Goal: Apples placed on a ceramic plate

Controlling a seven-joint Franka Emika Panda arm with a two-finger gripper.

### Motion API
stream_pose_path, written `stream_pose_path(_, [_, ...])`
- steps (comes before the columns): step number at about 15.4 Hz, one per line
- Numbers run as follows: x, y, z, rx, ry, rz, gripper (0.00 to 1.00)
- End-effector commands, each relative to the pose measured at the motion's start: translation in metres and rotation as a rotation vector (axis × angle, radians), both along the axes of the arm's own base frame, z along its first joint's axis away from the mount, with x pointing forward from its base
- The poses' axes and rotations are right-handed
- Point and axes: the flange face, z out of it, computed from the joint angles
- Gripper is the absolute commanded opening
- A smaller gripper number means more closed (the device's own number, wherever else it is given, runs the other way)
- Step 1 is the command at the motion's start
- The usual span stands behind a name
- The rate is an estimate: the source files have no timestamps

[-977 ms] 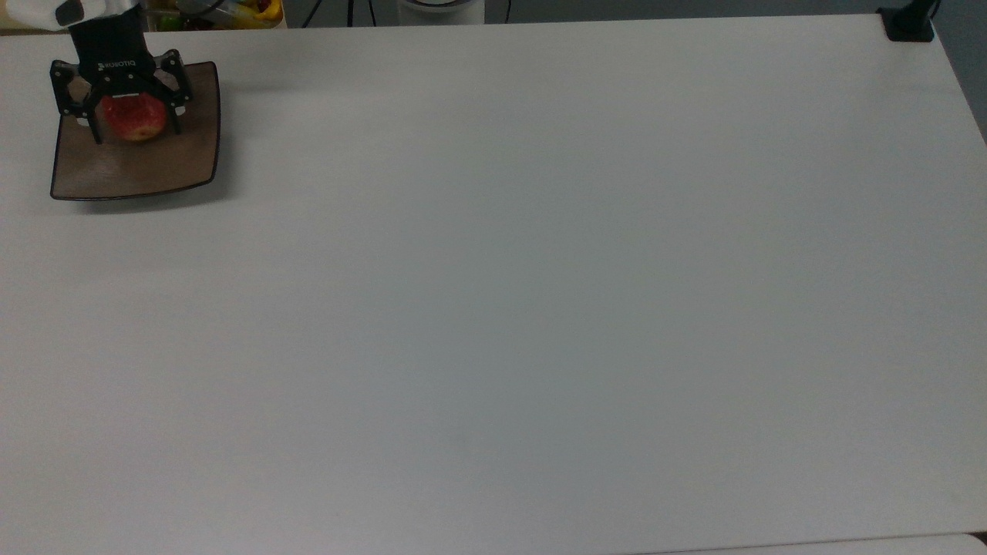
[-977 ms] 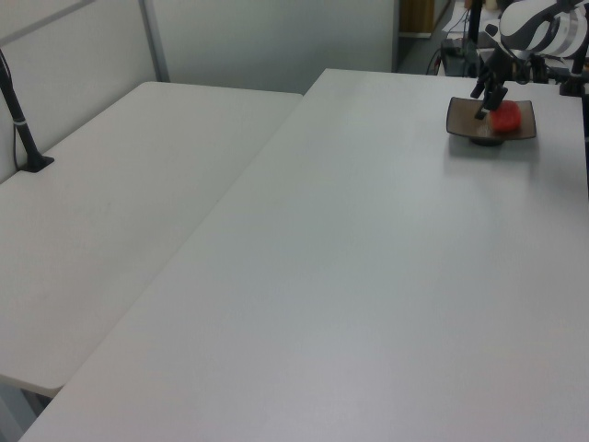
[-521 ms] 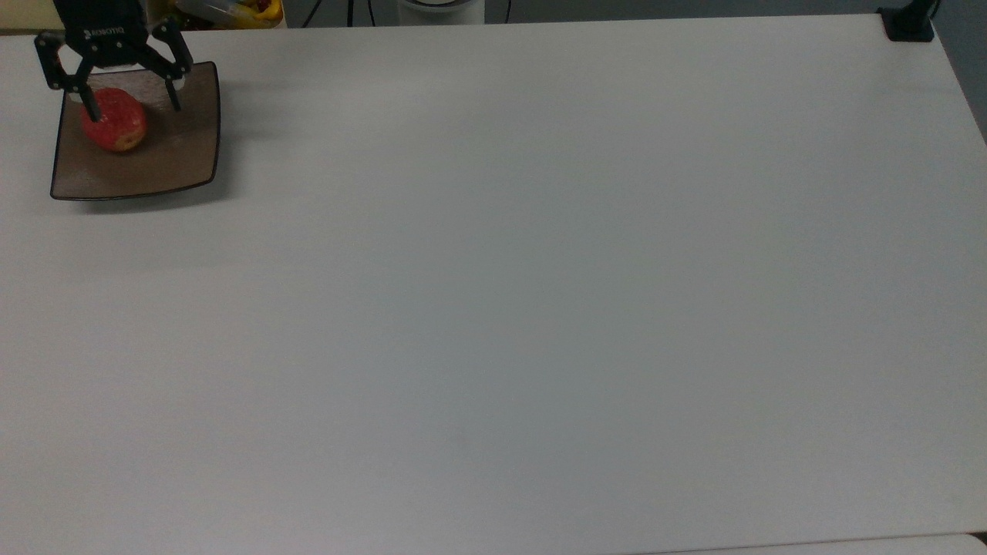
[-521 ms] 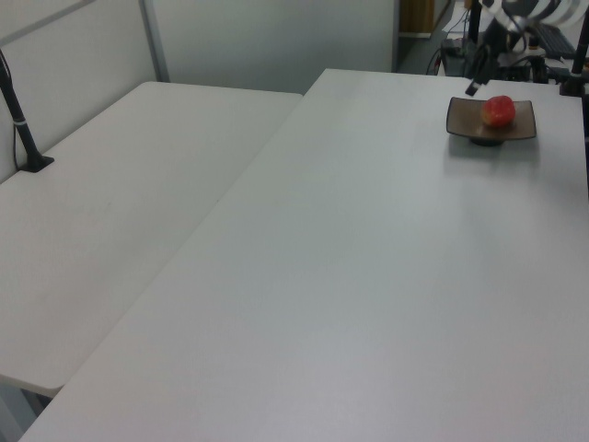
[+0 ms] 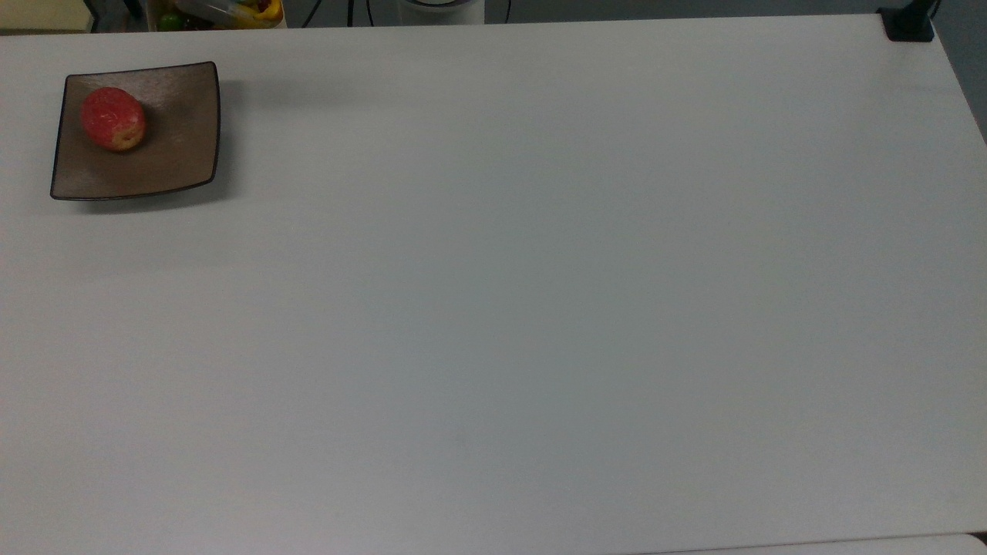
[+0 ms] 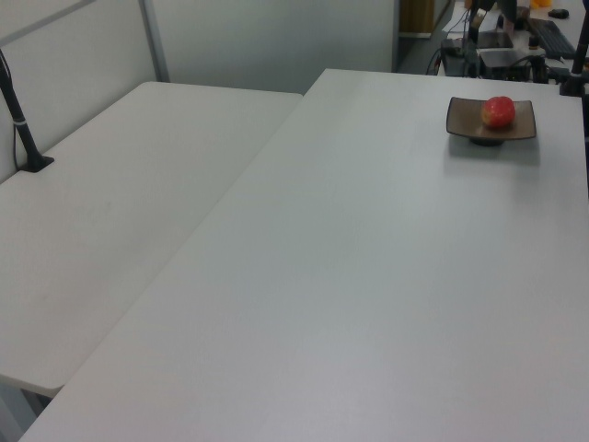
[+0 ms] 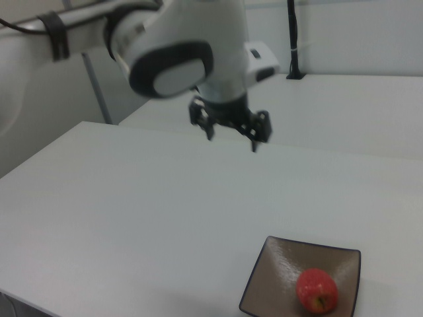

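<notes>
The red apple (image 5: 113, 118) lies alone on the square brown ceramic plate (image 5: 170, 154), in the plate's far-left part in the top view. In the left view the apple (image 6: 498, 110) and plate (image 6: 520, 131) sit at the table's far right corner. In the right view the apple (image 7: 317, 290) rests on the plate (image 7: 277, 277) at the bottom right. My gripper (image 7: 232, 140) hangs open and empty well above the table, up and to the left of the plate in the right view, under the white arm.
A black clamp post (image 5: 910, 27) stands at the table's far right corner in the top view. Coloured clutter (image 5: 224, 11) lies beyond the table edge near the plate. A second white table (image 6: 110, 203) with a black post (image 6: 18, 120) adjoins in the left view.
My gripper rose and drew away from the plate, leaving the top and left views. The apple shifted slightly toward the top view's left and now rests free.
</notes>
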Motion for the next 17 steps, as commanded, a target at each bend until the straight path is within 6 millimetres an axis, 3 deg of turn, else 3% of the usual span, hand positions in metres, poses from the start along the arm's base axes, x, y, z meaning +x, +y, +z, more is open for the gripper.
stream_pose_path(1, [-0.001,0.058,0.049,0.001,0.145,-0.112,1.0])
stream_pose_path(3, [0.004,0.098,0.065,-0.018,0.198,-0.188,1.0])
stream_pose_path(7, [0.004,0.171,0.072,-0.059,0.265,-0.232,1.0])
stream_pose_path(11, [0.009,0.245,0.058,-0.141,0.29,-0.198,1.0])
stream_pose_path(13, [0.01,0.264,0.046,-0.161,0.301,-0.152,1.0])
stream_pose_path(17, [0.022,0.275,0.023,-0.176,0.238,-0.047,1.0])
